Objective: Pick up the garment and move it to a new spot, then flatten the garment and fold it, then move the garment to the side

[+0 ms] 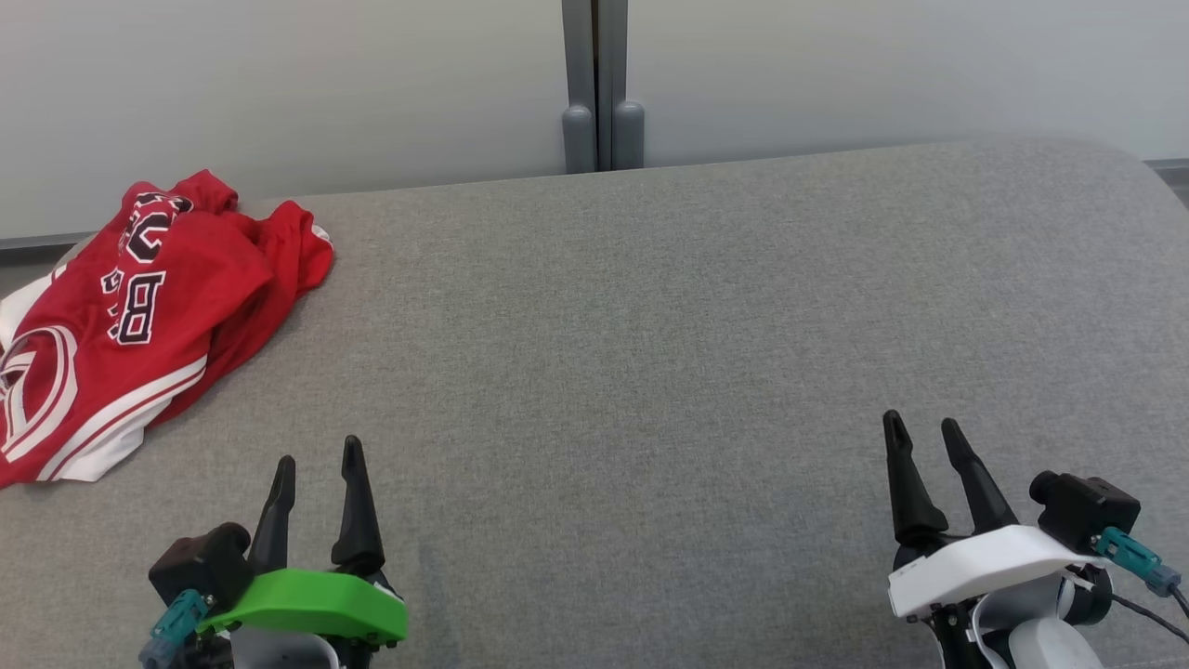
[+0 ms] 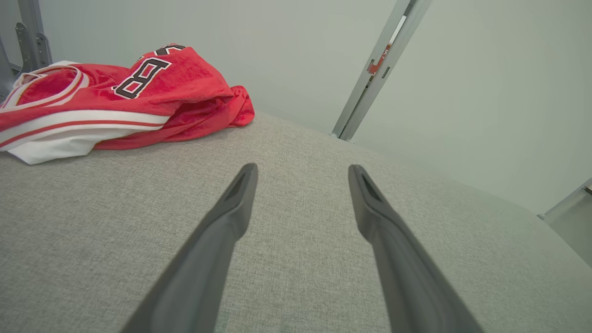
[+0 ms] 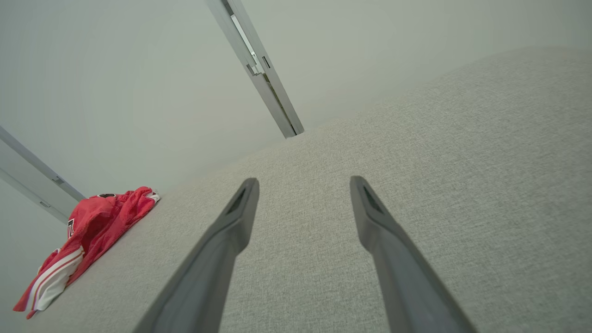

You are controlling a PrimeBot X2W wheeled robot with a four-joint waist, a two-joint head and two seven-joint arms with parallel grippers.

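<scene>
The garment (image 1: pixel 139 316) is a red jersey with white trim and dark lettering. It lies crumpled at the far left of the grey fabric surface (image 1: pixel 650 353), partly past the left edge of the head view. The left wrist view shows the garment (image 2: pixel 120 101) at its upper left, and in the right wrist view the garment (image 3: pixel 88 240) sits small at the lower left. My left gripper (image 1: pixel 318 451) is open near the front, to the right of and nearer than the garment, holding nothing. My right gripper (image 1: pixel 924 425) is open at the front right, far from it.
A pale wall runs behind the surface, with a grey vertical post (image 1: pixel 599 84) at its middle. The surface's back edge curves down at the far right (image 1: pixel 1115 158). Wide bare fabric lies between the two grippers.
</scene>
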